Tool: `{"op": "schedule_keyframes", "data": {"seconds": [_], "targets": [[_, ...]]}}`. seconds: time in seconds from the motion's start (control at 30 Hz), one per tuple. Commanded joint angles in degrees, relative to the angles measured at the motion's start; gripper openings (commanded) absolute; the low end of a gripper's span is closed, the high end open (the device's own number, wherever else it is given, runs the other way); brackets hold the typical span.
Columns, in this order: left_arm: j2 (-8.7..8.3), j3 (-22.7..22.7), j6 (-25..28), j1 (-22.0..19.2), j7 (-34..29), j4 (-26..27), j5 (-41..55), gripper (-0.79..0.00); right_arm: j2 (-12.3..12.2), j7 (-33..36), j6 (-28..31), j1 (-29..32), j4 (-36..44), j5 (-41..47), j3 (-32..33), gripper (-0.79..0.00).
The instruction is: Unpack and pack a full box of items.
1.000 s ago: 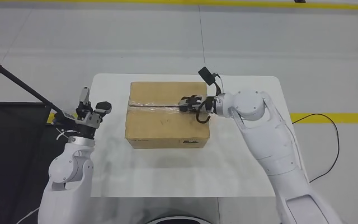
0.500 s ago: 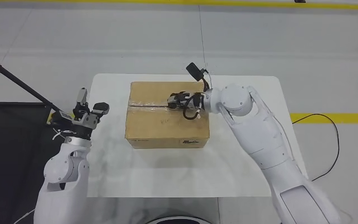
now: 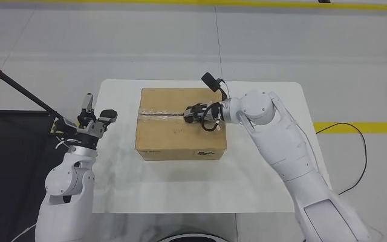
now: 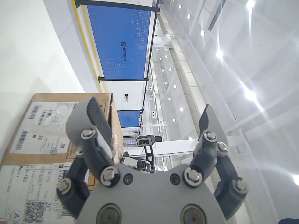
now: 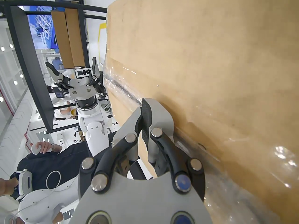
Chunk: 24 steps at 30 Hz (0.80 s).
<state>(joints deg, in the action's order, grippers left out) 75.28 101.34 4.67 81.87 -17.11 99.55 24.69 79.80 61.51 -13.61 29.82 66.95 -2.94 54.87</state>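
The cardboard box (image 3: 181, 130) sits at the centre of the table (image 3: 266, 175). The right gripper (image 3: 188, 114), pinched together, touches its taped seam (image 3: 158, 115) from 3 o'clock. The left gripper (image 3: 98, 109) gapes wide at the box's 9 o'clock.

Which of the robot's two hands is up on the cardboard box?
The right gripper, fingers shut, at the taped seam on top of the box. The left gripper is apart from it, fingers open.

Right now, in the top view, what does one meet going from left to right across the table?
The left gripper → cardboard box → bare right end of the table. The right gripper lies over the box, so it has no place in the order.
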Motion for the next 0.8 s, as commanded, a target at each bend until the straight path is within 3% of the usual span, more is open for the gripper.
{"op": "schedule_keyframes", "data": {"seconds": [0.0, 0.77], "targets": [[-0.04, -0.2, -0.2, -0.1, -0.1, 0.1, -0.1, 0.000, -0.6, 0.6, -0.1, 1.1, 1.0, -0.5, 1.1, -0.785], [-0.38, -3.2, -1.0, -0.9, 0.2, 1.0, -2.2, 0.000, -6.7, -0.4, 0.8, 15.5, 10.0, 1.4, 20.5, -0.785]]}}
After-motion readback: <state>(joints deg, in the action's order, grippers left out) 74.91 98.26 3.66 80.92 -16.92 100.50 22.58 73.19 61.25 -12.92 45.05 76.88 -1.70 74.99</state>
